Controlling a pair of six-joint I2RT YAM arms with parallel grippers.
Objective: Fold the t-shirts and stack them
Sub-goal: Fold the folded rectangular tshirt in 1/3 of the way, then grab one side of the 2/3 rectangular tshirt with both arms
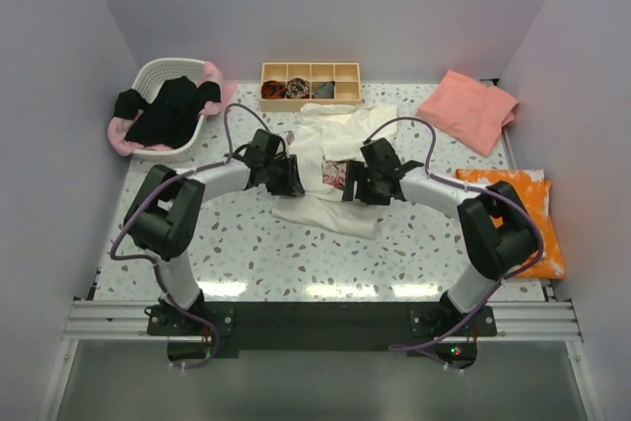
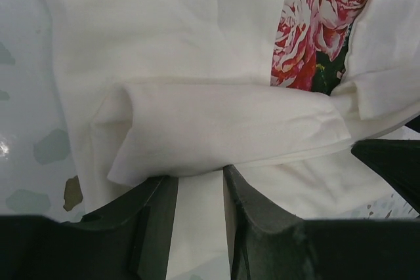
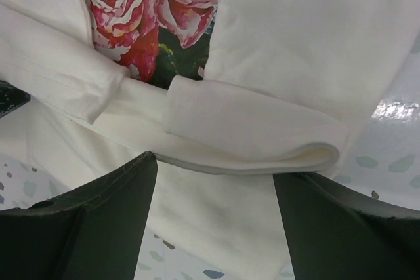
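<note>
Both arm bases sit at the near edge of the speckled table [image 1: 256, 244], forearms angled in toward the centre. Left gripper [image 1: 289, 179] [image 2: 197, 181] is down on the left side of the cream-white rose-print t-shirt [image 1: 330, 135] [image 2: 164, 44] [image 3: 295, 44]; jaws narrow but parted, white cloth showing through the gap, and a folded-over flap lies right at the fingertips. Right gripper [image 1: 353, 184] [image 3: 213, 172] is on the shirt's right side with jaws wide, holding nothing, and a rolled fold edge lies just beyond the tips. Shirt is mid-table, bunched and partly folded, with the rose print [image 1: 335, 173] [image 2: 308, 37] [image 3: 151, 18] showing between the two grippers. Far left: white basket [image 1: 158, 71] with a black t-shirt [image 1: 168, 110] draped over a light pink one [image 1: 118, 135]. Far centre: wooden compartment box [image 1: 311, 103] with rolled cloth bundles [image 1: 297, 87] in its three left cells. Far right: salmon-pink t-shirt [image 1: 468, 108], lying flat. Right edge: orange-and-white cloth [image 1: 542, 194], partly under the right arm's elbow.
</note>
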